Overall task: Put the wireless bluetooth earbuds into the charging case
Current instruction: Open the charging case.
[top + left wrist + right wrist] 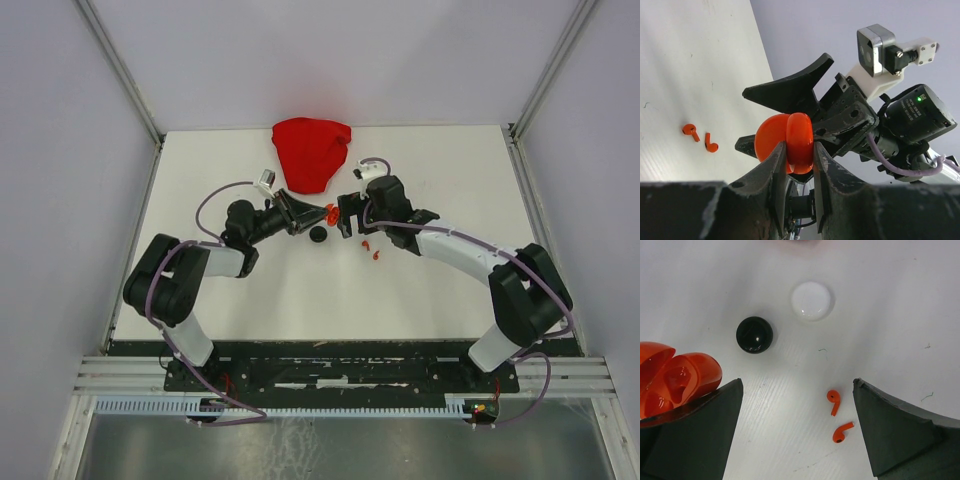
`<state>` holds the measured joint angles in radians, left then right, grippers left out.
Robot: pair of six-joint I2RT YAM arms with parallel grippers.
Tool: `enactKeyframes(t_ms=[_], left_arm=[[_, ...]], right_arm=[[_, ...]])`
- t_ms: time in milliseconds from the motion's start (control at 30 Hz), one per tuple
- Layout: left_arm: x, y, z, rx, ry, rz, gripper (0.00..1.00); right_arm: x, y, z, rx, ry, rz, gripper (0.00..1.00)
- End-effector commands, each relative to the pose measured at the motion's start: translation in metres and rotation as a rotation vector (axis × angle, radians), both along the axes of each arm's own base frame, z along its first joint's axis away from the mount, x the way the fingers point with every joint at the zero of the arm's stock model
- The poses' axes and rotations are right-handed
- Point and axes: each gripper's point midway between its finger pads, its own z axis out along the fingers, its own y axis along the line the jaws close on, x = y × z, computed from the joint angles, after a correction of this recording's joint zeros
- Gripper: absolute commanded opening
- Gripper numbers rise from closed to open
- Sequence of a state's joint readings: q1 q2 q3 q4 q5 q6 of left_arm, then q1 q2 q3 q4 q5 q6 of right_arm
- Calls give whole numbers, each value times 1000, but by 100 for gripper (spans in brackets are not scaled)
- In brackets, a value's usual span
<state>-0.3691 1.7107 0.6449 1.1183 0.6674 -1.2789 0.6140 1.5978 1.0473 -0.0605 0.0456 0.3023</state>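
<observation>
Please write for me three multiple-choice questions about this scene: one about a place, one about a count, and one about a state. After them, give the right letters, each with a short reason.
1. Where do the two red earbuds lie?
A) inside the red case
B) on the table
C) on top of the black case

2. How many round cases rest on the table?
A) none
B) two
C) five

3. What is the state of the left tool?
A) open and empty
B) shut on an earbud
C) shut on the open red case

Answers:
1 B: both lie on the bare table, apart from every case.
2 B: only the black case and the white case sit there.
3 C: it pinches the red case, whose lid stands open.
</observation>
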Motion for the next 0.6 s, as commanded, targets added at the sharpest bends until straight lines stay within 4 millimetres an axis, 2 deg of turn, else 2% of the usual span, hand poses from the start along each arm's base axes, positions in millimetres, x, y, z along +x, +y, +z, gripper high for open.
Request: enactKeyframes(t_ms=[0,200,567], left_arm=[[-9,-5,8,-37,-25,-47,3],[-11,-6,4,-50,-10,-55,3],[-14,-13,14,-156,1,-82,3]], right_arm=[[22,13,35,71,-92,-9,99],[29,16,41,80,-102,-6,99],[37,33,39,109,-73,36,99]])
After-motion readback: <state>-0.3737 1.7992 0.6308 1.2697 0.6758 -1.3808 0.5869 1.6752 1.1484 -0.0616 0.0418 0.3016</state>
